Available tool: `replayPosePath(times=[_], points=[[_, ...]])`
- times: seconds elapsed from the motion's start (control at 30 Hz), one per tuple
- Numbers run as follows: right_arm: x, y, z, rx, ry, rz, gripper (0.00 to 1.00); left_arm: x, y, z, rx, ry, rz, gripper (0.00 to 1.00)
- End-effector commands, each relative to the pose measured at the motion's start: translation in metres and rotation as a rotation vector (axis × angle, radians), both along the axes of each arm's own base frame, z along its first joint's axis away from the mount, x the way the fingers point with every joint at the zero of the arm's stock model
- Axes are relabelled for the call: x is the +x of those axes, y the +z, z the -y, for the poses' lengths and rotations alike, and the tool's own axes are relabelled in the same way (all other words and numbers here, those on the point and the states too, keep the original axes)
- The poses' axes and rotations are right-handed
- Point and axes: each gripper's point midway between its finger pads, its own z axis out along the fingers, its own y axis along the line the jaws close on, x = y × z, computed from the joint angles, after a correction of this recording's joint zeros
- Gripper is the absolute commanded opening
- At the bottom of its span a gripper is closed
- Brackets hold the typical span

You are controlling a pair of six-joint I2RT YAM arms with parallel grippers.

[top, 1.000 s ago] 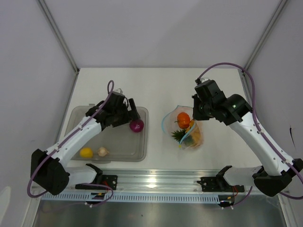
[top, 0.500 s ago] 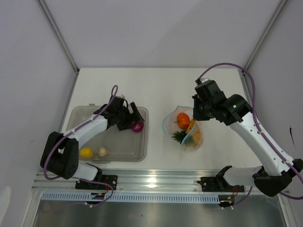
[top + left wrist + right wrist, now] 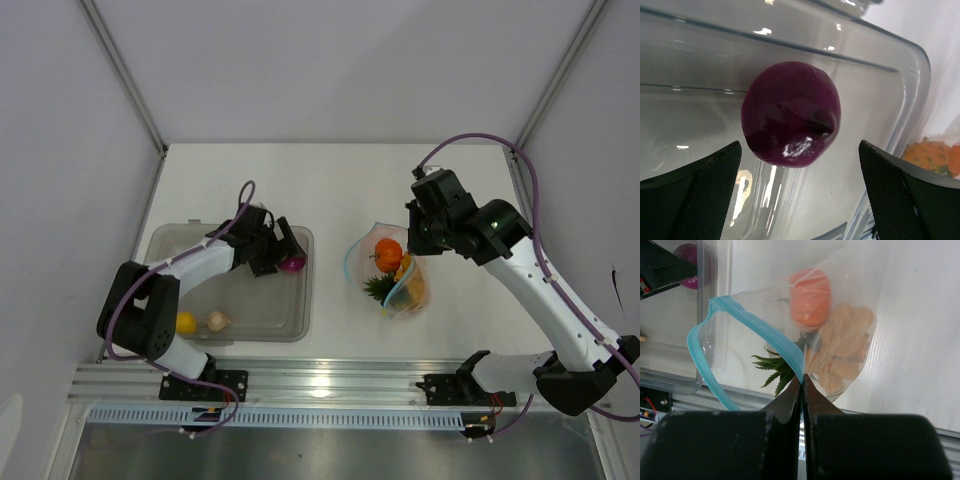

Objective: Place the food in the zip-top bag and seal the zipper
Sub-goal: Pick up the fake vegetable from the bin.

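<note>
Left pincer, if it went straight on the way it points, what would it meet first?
Probably the purple onion, centred ahead of the open left pincer in the tub; how far is unclear.

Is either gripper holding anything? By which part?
Right gripper is shut on the zip-top bag, pinching its blue zipper strip at the mouth. Left gripper is open around the purple onion, holding nothing.

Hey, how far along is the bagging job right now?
Done: an orange fruit, a leafy piece and more sit in the bag, which the right hand pinches open by its blue strip. In hand: the open left hand straddles the onion in the tub. Left: onion, lemon, garlic, then sealing.
</note>
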Motion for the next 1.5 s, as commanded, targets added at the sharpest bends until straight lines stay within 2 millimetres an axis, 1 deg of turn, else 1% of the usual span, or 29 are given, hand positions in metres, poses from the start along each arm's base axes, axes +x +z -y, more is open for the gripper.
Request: replayPosePath(times=[0.0,0.13,0.3,0.5,0.6,0.63,0.7,0.8,0.83,0.9,0.93,1.0,1.03,1.07,1.13,1.17,1.27,1.3,1.4,1.43,1.47], points=[[0.002,0.001,0.000,-0.003,0.004,0.010,0.00,0.015,0.001,-0.005,0.003,0.050,0.029,1.00],[0.003,0.000,0.001,-0.007,0.002,0.009,0.00,0.019,0.000,-0.007,0.002,0.059,0.040,0.99],[0.003,-0.002,-0.001,-0.005,0.007,0.002,0.00,0.022,-0.009,-0.007,0.009,0.064,0.030,0.97],[0.002,-0.001,0.000,-0.004,0.005,0.007,0.00,0.025,-0.015,-0.004,0.005,0.055,0.029,0.88],[0.002,-0.001,0.000,-0.004,0.006,0.005,0.00,0.026,-0.014,-0.005,0.004,0.055,0.039,0.82],[0.002,-0.002,0.000,-0.004,0.006,0.005,0.00,0.027,-0.013,-0.005,0.005,0.056,0.046,0.79],[0.002,-0.002,0.000,-0.004,0.006,0.005,0.00,0.026,-0.014,-0.007,0.011,0.061,0.052,0.76],[0.002,-0.002,-0.002,0.002,0.011,0.002,0.00,0.025,-0.012,-0.009,0.015,0.059,0.068,0.64],[0.003,-0.002,-0.003,0.005,0.010,0.004,0.00,0.024,-0.011,-0.010,0.017,0.061,0.072,0.57],[0.003,0.000,-0.003,0.008,0.010,0.008,0.00,0.020,-0.012,-0.012,0.019,0.063,0.069,0.50],[0.003,0.000,-0.003,0.007,0.011,0.008,0.00,0.020,-0.006,-0.012,0.015,0.062,0.086,0.49],[0.003,0.001,-0.003,0.006,0.009,0.011,0.00,0.017,-0.001,-0.014,0.015,0.065,0.096,0.45],[0.003,0.001,-0.003,0.005,0.010,0.011,0.00,0.013,0.000,-0.016,0.017,0.064,0.096,0.43],[0.003,0.001,-0.003,0.007,0.010,0.014,0.00,0.012,0.010,-0.016,0.010,0.061,0.121,0.42],[0.004,0.001,-0.003,0.009,0.011,0.014,0.00,0.005,0.018,-0.018,0.008,0.056,0.128,0.38],[0.004,0.001,-0.004,0.009,0.013,0.016,0.00,0.002,0.032,-0.019,-0.004,0.055,0.165,0.38],[0.005,0.001,-0.006,0.013,0.014,0.014,0.00,-0.007,0.050,-0.022,-0.014,0.044,0.201,0.34],[0.006,0.001,-0.006,0.014,0.014,0.015,0.00,-0.010,0.067,-0.023,-0.030,0.040,0.246,0.31],[0.005,0.002,-0.007,0.017,0.020,0.018,0.00,-0.020,0.094,-0.019,-0.064,0.008,0.310,0.29],[0.006,0.002,-0.008,0.019,0.021,0.019,0.00,-0.026,0.111,-0.014,-0.087,-0.014,0.358,0.29],[0.006,0.002,-0.008,0.020,0.022,0.018,0.00,-0.029,0.126,-0.009,-0.108,-0.034,0.394,0.29]])
